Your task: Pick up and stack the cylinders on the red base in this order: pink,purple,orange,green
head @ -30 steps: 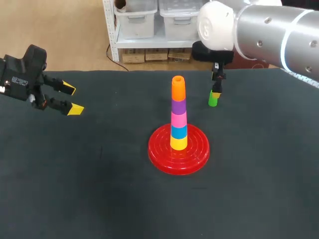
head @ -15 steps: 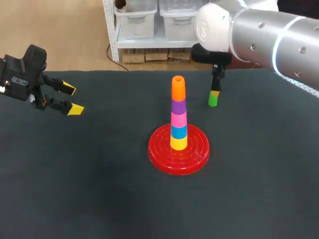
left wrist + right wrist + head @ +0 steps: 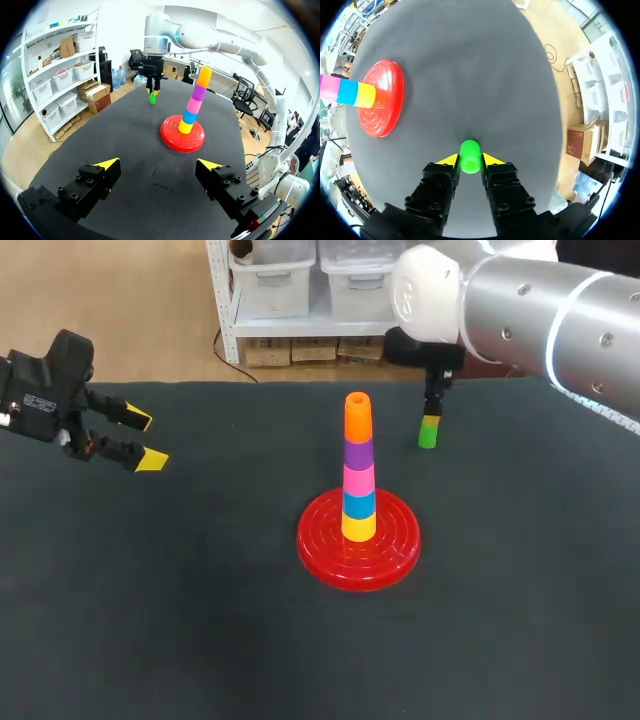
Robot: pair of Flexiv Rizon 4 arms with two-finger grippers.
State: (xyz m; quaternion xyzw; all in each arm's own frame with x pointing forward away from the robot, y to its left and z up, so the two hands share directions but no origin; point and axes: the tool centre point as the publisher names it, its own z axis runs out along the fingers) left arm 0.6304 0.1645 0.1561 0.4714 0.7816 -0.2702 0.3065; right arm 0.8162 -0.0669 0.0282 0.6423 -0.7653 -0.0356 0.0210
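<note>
The green cylinder (image 3: 427, 435) sits a touch higher than a second ago, and the right claw (image 3: 470, 160) has settled lower around it; the left arm has not stirred. The right claw pinches the green cylinder between its yellow tips, near the counter's (image 3: 200, 620) far edge, behind and to the right of the stack and apart from it. The right arm comes in from the right rear, its fingers pointing straight down.

Bare dark counter lies all round the red base (image 3: 325, 560). On the base stand a yellow cylinder (image 3: 358, 526), a blue cylinder (image 3: 358, 504), the pink cylinder (image 3: 358, 480), the purple cylinder (image 3: 358, 453) and the orange cylinder (image 3: 357, 418) on top.

The left claw (image 3: 146, 440) hangs spread wide over the counter's far left, holding nothing.
</note>
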